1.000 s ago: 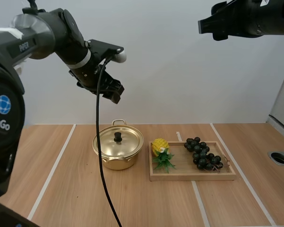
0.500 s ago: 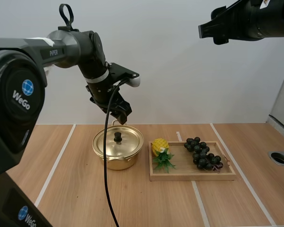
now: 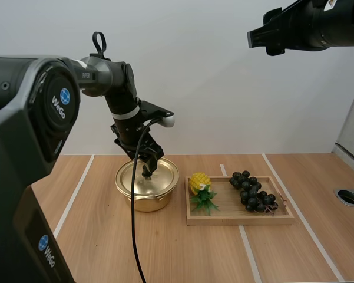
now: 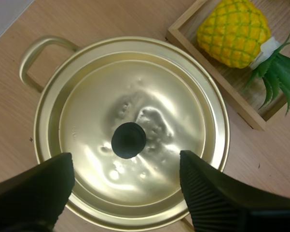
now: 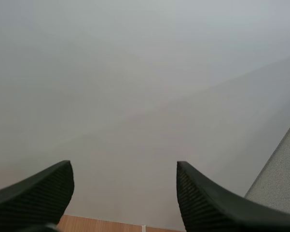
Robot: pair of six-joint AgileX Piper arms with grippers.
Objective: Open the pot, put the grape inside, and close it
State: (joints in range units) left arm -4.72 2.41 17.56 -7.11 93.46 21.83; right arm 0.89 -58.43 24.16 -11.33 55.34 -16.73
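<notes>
A gold pot (image 3: 147,187) with its lid (image 4: 130,135) on sits left of the wooden tray (image 3: 240,217). My left gripper (image 3: 149,165) hangs just above the lid's black knob (image 4: 129,140), open, one finger on each side of the knob and apart from it. A bunch of dark grapes (image 3: 252,191) lies on the right half of the tray. High up at the back right, my right gripper (image 5: 123,203) stands open, nothing between its fingers, facing the pale wall.
A toy pineapple (image 3: 199,187) with green leaves lies on the tray's left end, close to the pot (image 4: 234,34). White lines run across the wooden table (image 3: 94,236). A round hole (image 3: 348,197) is set in the table's right edge.
My left arm has come down and forward from high at the left until its gripper is over the pot's lid knob. The right arm has barely moved.
</notes>
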